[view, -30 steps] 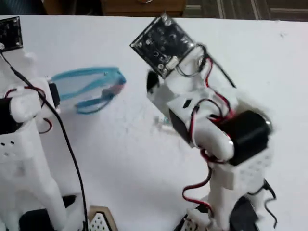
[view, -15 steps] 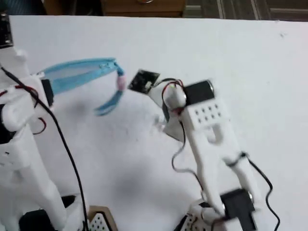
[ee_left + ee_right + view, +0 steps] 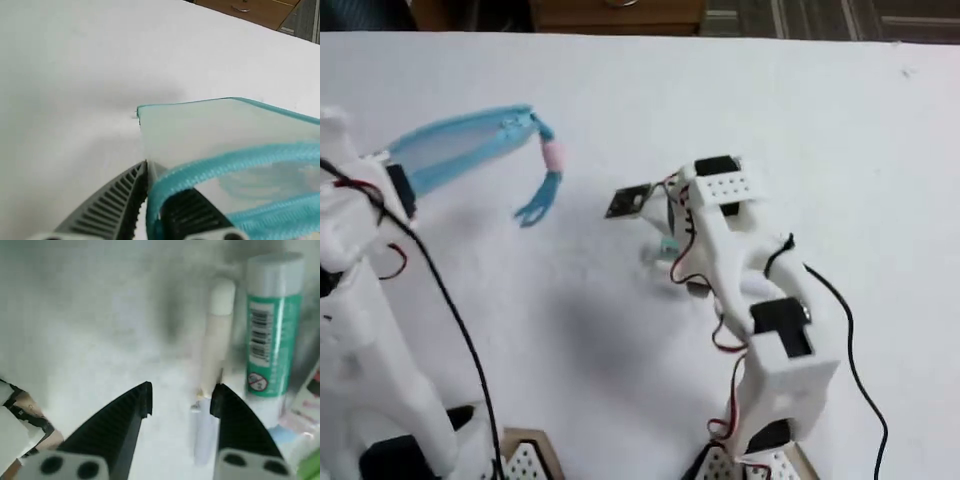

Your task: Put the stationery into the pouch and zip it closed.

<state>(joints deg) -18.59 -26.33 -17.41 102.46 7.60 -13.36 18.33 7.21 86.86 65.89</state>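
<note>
The pouch is held up off the table at the left side. It is clear plastic with a blue zipper band. In the high view its long axis runs from the left arm out toward the middle of the table, with the free end pointing away from that arm. From that free end a blue strip with a pink piece on it hangs down. In the left wrist view the left gripper has its fingers clamped together on the edge of the pouch near a corner, right by the zipper band.

The stationery lies on the table under the right arm, well apart from the pouch. In the right wrist view a green and white glue stick and a white pen lie side by side with their long axes parallel, both pointing away from the right gripper. That gripper's fingers are spread apart just above the table, with one fingertip at the near end of the pen. Whether it touches the pen cannot be told.
</note>
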